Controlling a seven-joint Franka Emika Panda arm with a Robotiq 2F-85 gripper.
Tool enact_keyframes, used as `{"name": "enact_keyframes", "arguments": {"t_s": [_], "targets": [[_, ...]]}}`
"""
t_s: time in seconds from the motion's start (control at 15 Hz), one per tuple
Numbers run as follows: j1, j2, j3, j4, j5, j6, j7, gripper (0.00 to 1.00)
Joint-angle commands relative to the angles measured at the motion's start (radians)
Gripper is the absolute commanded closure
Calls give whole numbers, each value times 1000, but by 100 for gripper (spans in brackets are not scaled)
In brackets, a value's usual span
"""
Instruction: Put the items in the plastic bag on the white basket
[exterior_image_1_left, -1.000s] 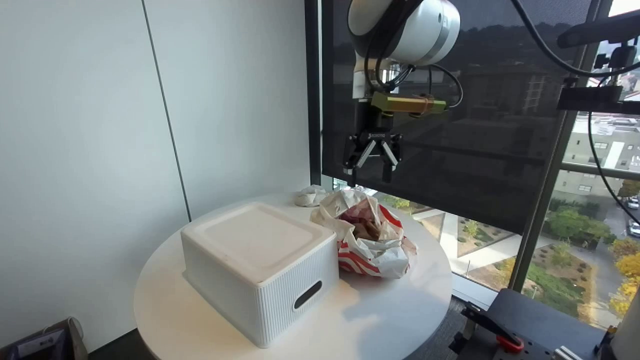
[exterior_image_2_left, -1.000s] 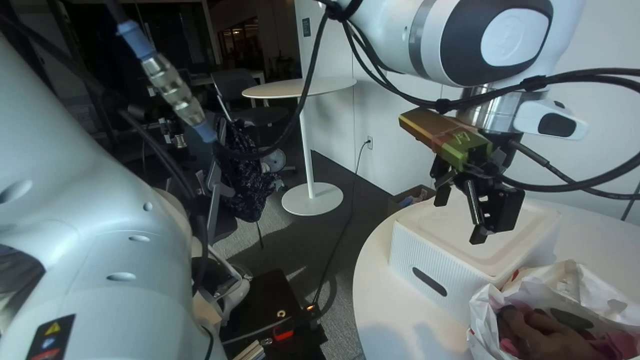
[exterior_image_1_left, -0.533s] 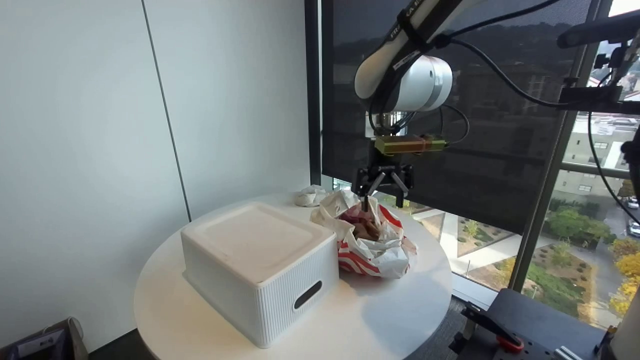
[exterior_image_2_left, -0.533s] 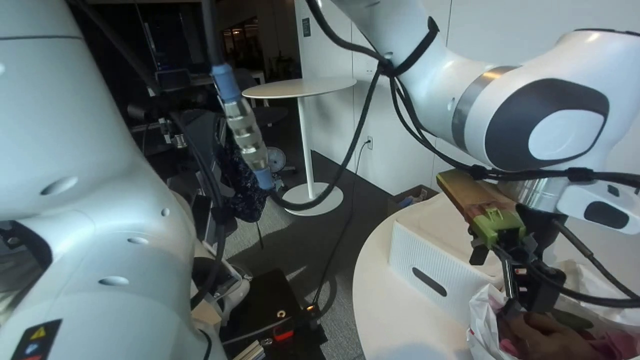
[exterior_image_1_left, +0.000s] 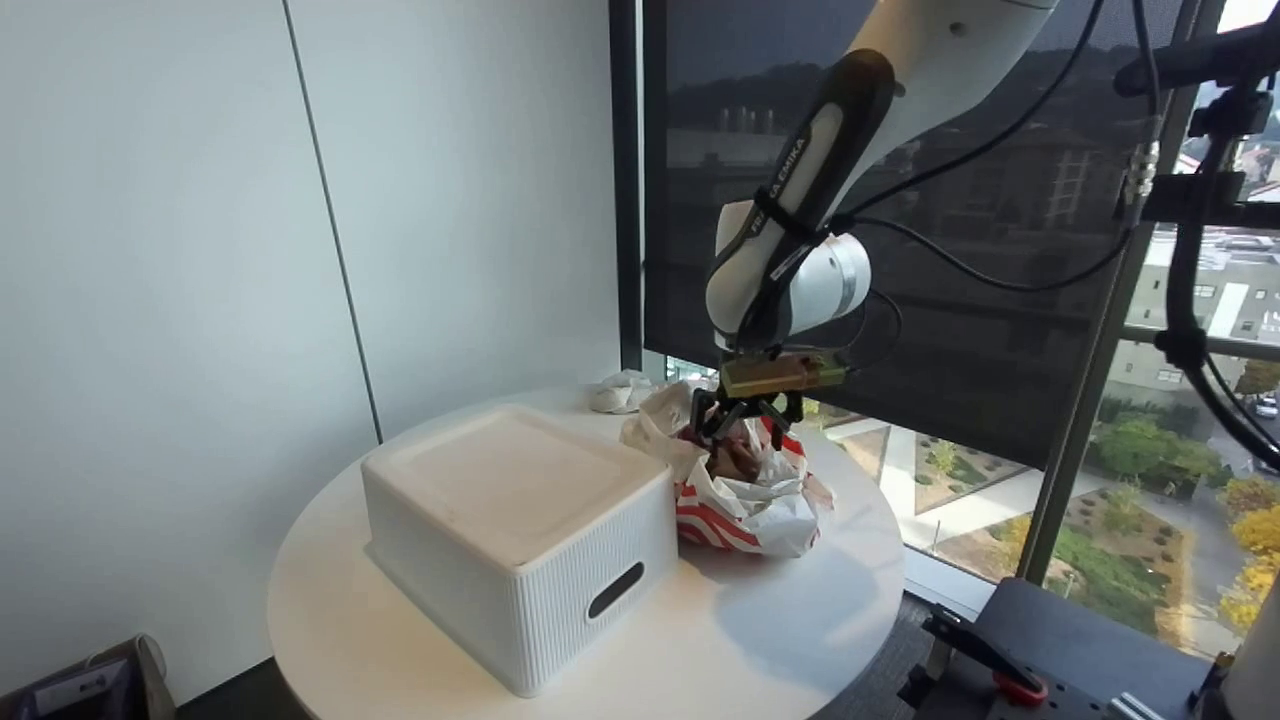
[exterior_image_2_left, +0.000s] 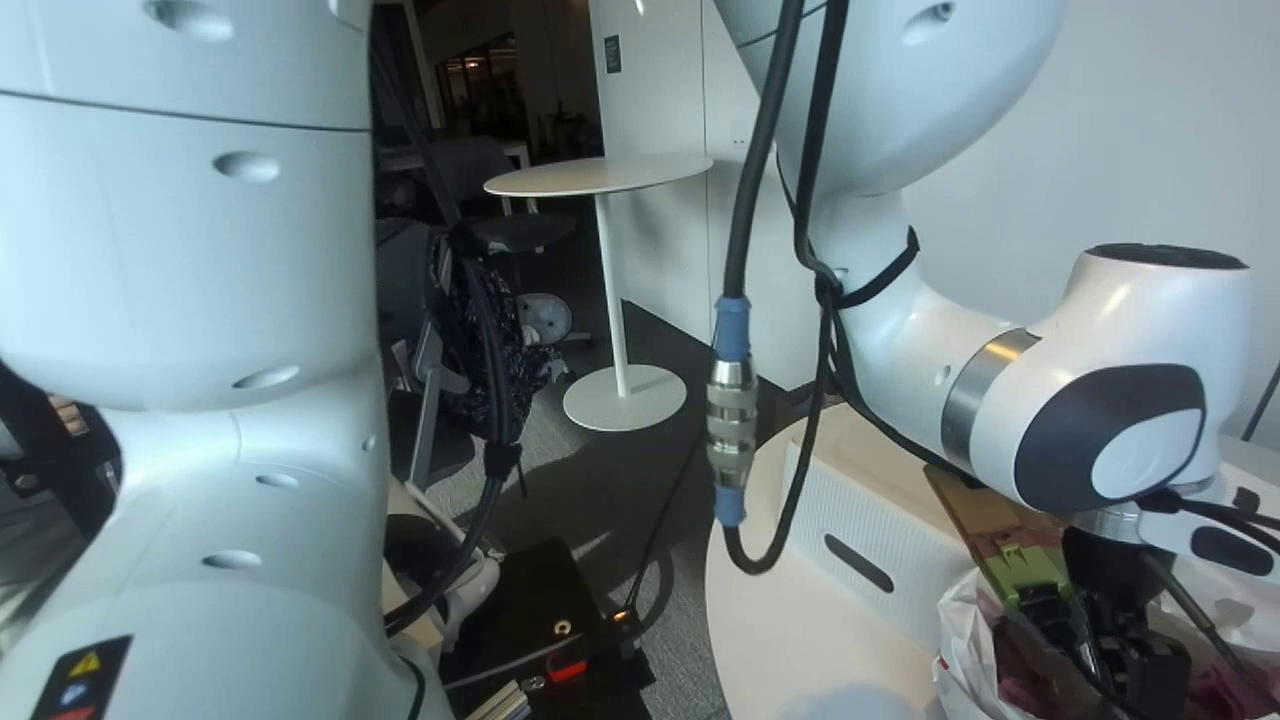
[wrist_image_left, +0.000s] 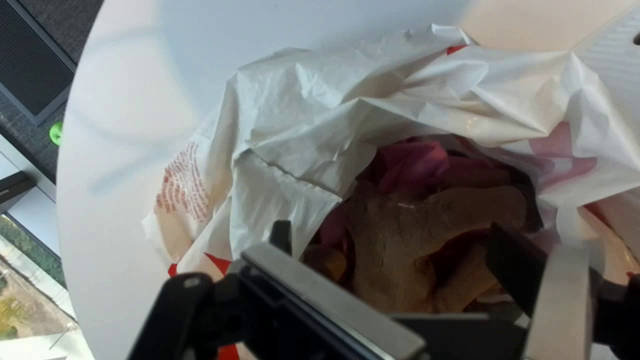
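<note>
We see a white plastic bag (wrist_image_left: 295, 85) with curved red stripes and small red print. Inside, we find a brown toy (wrist_image_left: 380, 240) and a deep pink cloth (wrist_image_left: 417, 162). Beside the bag, the basket (exterior_image_1_left: 520, 530) is white and finely ribbed; beneath the bag, the table (exterior_image_1_left: 770, 640) is white. Above the bag, the gripper (exterior_image_1_left: 745, 440) is black and silver-grey.

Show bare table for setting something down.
Free: the round white table between the slotted side of the ribbed white rectangular basket, the red-printed white plastic bag and the rim; also the basket's flat top. Crowded: basket to bag, no clear gap; the bag's mouth, with the open gripper at it; far rim in an exterior view, a crumpled white wad.
</note>
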Motion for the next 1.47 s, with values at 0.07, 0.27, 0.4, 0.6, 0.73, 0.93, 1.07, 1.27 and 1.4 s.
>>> {"name": "enact_keyframes", "arguments": {"t_s": [0.07, 0.27, 0.4, 0.6, 0.73, 0.93, 1.07, 1.27, 1.4], "targets": [[145, 138, -192, 115, -197, 144, 200, 0], [171, 200, -243, 149, -162, 135, 208, 0], [174, 233, -234, 154, -118, 135, 201, 0], [182, 270, -208, 164, -41, 137, 199, 0], [199, 293, -207, 182, -5, 139, 201, 0], [236, 296, -226, 202, 10, 138, 211, 0], [248, 303, -228, 203, 10, 144, 219, 0], [258, 334, -222, 202, 15, 177, 231, 0], [266, 366, -224, 207, 19, 204, 234, 0]]}}
